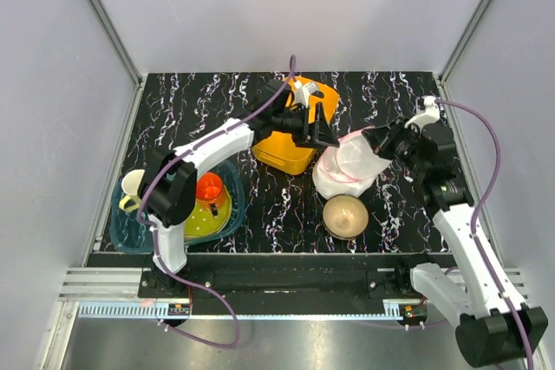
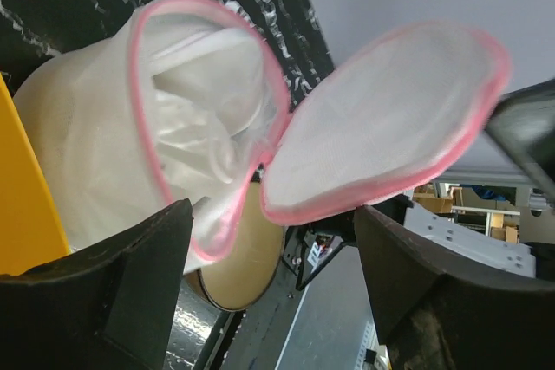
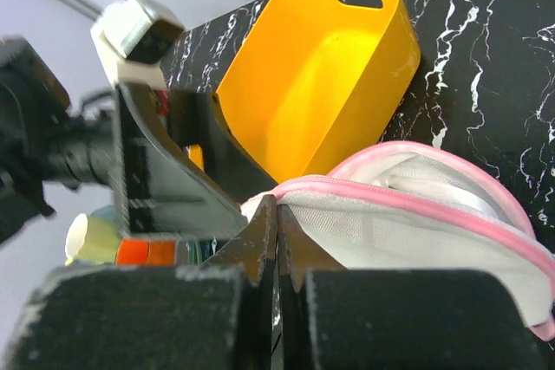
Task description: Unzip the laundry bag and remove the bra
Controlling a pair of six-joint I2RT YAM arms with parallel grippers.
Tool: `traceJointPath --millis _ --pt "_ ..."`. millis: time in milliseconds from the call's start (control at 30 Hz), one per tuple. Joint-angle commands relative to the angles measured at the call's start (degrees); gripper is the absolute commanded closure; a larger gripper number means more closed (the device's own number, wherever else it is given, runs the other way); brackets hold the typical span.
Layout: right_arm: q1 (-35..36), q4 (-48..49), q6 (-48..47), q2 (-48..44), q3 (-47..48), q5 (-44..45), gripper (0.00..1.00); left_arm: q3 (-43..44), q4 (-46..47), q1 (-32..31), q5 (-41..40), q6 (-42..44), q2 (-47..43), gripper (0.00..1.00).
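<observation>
Tan bowl (image 1: 344, 215) nearest, just in front of laundry bag (image 1: 345, 169). Bag mid-table, zip undone, pink-edged flap swung open. Bra (image 2: 204, 119) inside bag, only pale folds showing. Right gripper (image 1: 380, 139) pinched tight on bag's pink rim. Left gripper (image 1: 324, 131) spread wide beside bag, holding nothing. Orange basket (image 1: 286, 146) just behind.

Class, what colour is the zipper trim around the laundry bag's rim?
Pink, against the white mesh of the laundry bag. It shows best in the left wrist view.

This looks like a robot lab. A left arm (image 1: 215, 141) and a right arm (image 1: 461, 227) sit on a metal rail (image 1: 108, 282) at a black table's (image 1: 286, 214) near edge, with plain grey walls (image 1: 286, 6) around.
</observation>
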Motion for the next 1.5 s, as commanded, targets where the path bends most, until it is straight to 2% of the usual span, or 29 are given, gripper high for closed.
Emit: traceJointPath --millis 0,100,167,300,333,500,600,633,667,700,733,833,933,967,1067,1100,1167,1200,1267,1333,1467 --pt "0.11 3.7 -3.66 -10.2 -5.82 -2.96 1.0 0.67 1.9 2.42 6.68 2.08 -7.9 0.22" --pt "0.11 0.3 -3.92 -16.97 -10.4 -0.5 1.0 -1.62 8.41 4.18 10.3 -2.14 -7.73 0.22" --pt "0.11 -2.6 -4.8 -19.45 -10.49 0.12 1.0 -1.02 7.29 4.36 9.0 -1.44 -6.94 0.22" --pt "0.11 -8.67 -5.07 -24.11 -9.97 -0.32 1.0 5.13 -1.4 3.14 4.17 3.2 -1.25 0.23" --pt "0.02 -9.47 -5.07 -24.56 -9.97 -0.32 1.0 8.88 -7.43 2.69 2.76 6.96 -0.27 0.23" --pt "0.02 -13.51 -5.16 -25.19 -9.27 1.08 1.0 14.45 -14.69 -0.73 0.2 11.83 4.48 0.25" --pt "0.11 -17.54 -3.76 -21.42 -7.51 6.42 1.0 15.86 -16.35 -1.87 -0.59 12.45 6.16 0.26" --pt "0.02 -18.95 -2.18 -20.18 -7.16 11.66 1.0 16.39 -16.8 -2.14 -0.86 13.14 6.77 0.26" --pt "0.11 -20.18 -1.56 -18.95 -6.81 14.41 0.95 16.91 -17.24 -2.67 -1.73 13.5 7.12 0.27" --pt "0.11 -22.72 -0.94 -16.07 -5.76 16.88 0.67 17.09 -17.76 -2.84 -2.17 13.68 7.39 0.27" --pt "0.02 -23.62 -0.33 -14.3 -5.23 20.04 0.56 17.18 -17.94 -3.02 -2.44 13.68 7.91 0.27" --pt "0.02 -25.38 -0.06 -5.95 -2.15 21.64 0.2 17.62 -18.38 -3.64 -2.0 13.33 9.49 0.28" --pt "0.11 -25.38 -1.63 2.31 1.89 22.52 0.09 18.76 -18.65 -4.6 -1.83 13.33 10.46 0.32" --pt "0.11 -25.03 -2.42 3.98 2.86 22.7 0.08 19.02 -18.82 -5.04 -1.74 13.41 10.9 0.35" --pt "0.02 -23.02 -5.06 12.4 7.24 24.28 0.07 19.38 -18.82 -5.66 -1.39 13.15 11.25 0.55" --pt "0.02 -22.75 -5.5 14.09 8.13 24.37 0.07 19.38 -18.82 -5.75 -1.3 13.15 11.26 0.67" --pt "0.02 -21.35 -6.73 18.91 10.32 22.98 0.05 19.21 -18.74 -6.01 -1.3 12.98 11.26 0.79" --pt "0.11 -20.56 -7.17 20.42 10.77 20.53 0.05 19.03 -18.3 -6.01 -1.3 12.63 10.99 0.89" --pt "0.11 -19.24 -7.7 24.71 12.26 18.5 0.02 18.24 -17.77 -6.1 -1.12 12.19 10.82 0.93" --pt "0.11 -18.88 -8.4 27.19 12.97 18.13 0.05 17.45 -17.42 -6.01 -1.12 12.01 10.47 1.0" --pt "0.11 -19.32 -8.76 29.4 11.23 20.5 0.22 16.57 -16.98 -6.01 -1.82 11.74 9.41 1.0"
